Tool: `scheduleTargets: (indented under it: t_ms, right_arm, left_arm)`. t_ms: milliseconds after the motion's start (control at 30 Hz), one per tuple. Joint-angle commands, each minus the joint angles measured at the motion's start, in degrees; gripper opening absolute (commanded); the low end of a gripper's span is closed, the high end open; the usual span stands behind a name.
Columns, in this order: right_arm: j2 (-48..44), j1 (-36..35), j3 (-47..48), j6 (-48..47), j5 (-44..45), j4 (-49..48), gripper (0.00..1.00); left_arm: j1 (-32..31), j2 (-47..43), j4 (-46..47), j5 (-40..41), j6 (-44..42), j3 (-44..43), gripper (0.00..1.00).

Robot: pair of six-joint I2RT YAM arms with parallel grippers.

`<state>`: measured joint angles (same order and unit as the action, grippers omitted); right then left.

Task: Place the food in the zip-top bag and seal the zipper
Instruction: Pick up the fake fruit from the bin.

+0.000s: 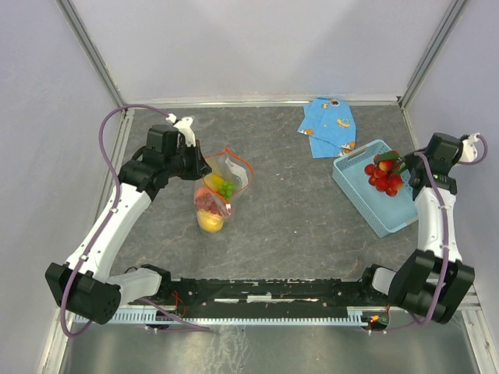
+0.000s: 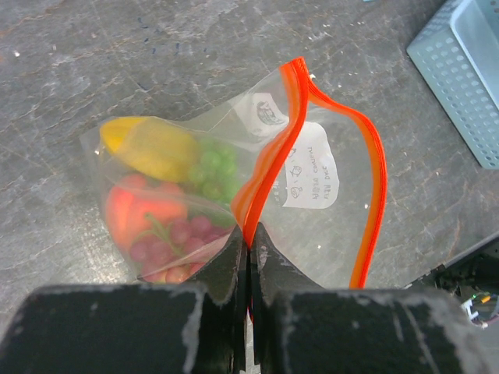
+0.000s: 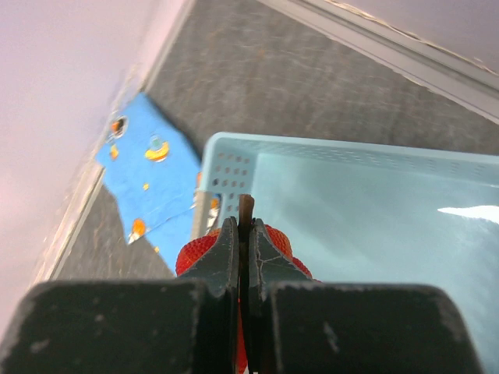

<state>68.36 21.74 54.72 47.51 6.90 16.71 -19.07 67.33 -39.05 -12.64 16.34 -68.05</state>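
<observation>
The clear zip-top bag stands left of centre, mouth open, its orange-red zipper curving in a loop. Inside show the yellow lemon, green grapes, orange-pink peach and purple grapes. My left gripper is shut on the near zipper strip and holds the mouth up; it also shows in the top view. My right gripper is shut on the brown stem of the lychees, a red bunch held over the basket.
The light-blue slotted basket sits at the right, below the lychees. A folded blue patterned cloth lies behind it near the back wall. Metal rails edge the grey table.
</observation>
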Motion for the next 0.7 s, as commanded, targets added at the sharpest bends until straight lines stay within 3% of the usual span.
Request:
scheduleTargets:
  t_ms: [0,200,667]
  right_arm:
    - [-5.74,-1.99,1.78,-8.63,-9.02,-6.43,0.02]
    - [-8.35,-6.02,4.84,-12.96,-22.73,-9.66,0.02]
    - [-14.06,-33.07,7.19,-26.88,-34.2,-23.09,0.02]
  left_arm:
    - [0.05,-1.81,4.09,-5.71,-3.84,-0.79,0.03]
    - [-1.95,-1.03,4.07,-9.21,-4.72,-2.17,0.03]
    - [-7.15,4.55,1.17,-13.36,-6.28,-6.85,0.03]
